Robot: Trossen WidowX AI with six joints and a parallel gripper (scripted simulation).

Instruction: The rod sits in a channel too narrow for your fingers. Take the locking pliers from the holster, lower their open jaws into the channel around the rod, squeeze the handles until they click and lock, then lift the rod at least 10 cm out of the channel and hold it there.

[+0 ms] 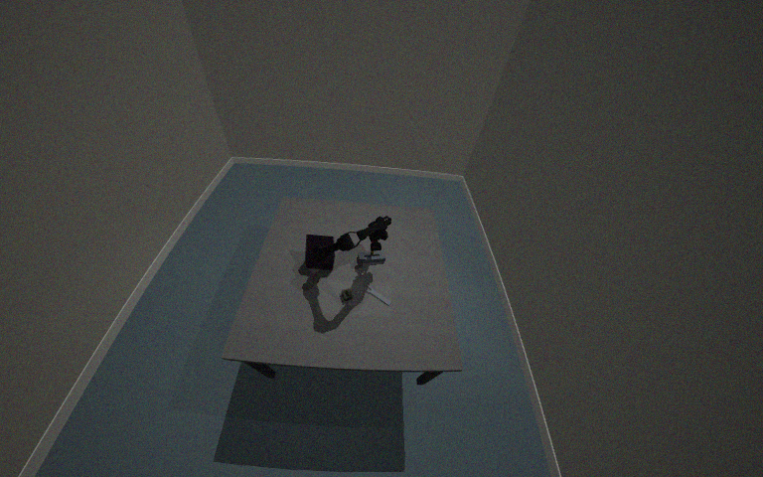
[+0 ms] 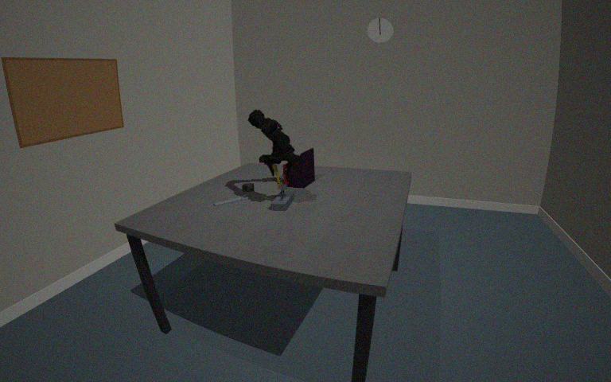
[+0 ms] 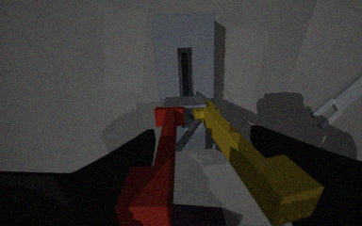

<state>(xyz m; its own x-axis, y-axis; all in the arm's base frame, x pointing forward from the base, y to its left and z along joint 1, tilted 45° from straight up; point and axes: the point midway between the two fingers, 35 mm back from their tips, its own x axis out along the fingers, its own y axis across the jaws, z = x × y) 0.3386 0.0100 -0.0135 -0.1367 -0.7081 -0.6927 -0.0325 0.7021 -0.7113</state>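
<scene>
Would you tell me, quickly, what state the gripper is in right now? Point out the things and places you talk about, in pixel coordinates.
Gripper [image 1: 376,241] [image 2: 280,173] [image 3: 203,133]: closed on the pliers [image 1: 372,252] [image 2: 285,173] [image 3: 165,146], its fingers spread across the red and yellow handles.

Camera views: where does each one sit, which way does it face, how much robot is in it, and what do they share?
Top: high up, tilted down over the table; most of the arm.
Exterior: off a table corner, looking across it to the walls; arm side-on.
Wrist: by the gripper, looking past its fingers and red and yellow handles at the slotted block; black fingers only.
Shared: block in all three; whole arm only in top and exterior.
</scene>
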